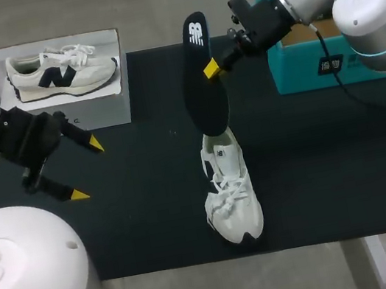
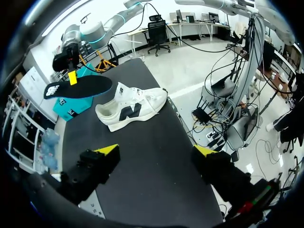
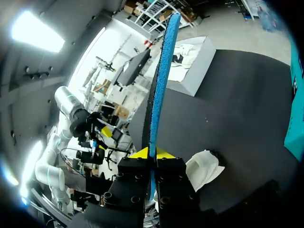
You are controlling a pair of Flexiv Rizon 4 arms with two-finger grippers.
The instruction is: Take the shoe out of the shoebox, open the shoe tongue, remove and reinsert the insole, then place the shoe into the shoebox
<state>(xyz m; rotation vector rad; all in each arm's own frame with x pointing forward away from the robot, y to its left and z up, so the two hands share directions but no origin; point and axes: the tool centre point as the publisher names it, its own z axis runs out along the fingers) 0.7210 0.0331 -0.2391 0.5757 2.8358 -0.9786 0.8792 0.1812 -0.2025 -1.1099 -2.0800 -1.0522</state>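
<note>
Head view: the right gripper (image 1: 213, 67) is clamped on the black insole (image 1: 202, 75), which hangs upright over the heel opening of the white shoe (image 1: 232, 194). The shoe stands on the dark mat (image 1: 150, 197) on the desk (image 1: 240, 286). The left gripper (image 1: 87, 169), spread wide and holding nothing, hovers at the shoe's 9 o'clock. The teal bin (image 1: 305, 57) sits at the shoe's 2 o'clock.

Left wrist view: the left gripper (image 2: 156, 151) gapes wide, with the shoe (image 2: 130, 108) well ahead of it. The insole (image 2: 78, 88) is beyond the shoe's heel, in the right gripper (image 2: 72, 77).

Right wrist view: the right gripper (image 3: 151, 153) pinches the insole (image 3: 159, 90) edge-on, and the shoe (image 3: 204, 171) is just beside it.
</note>
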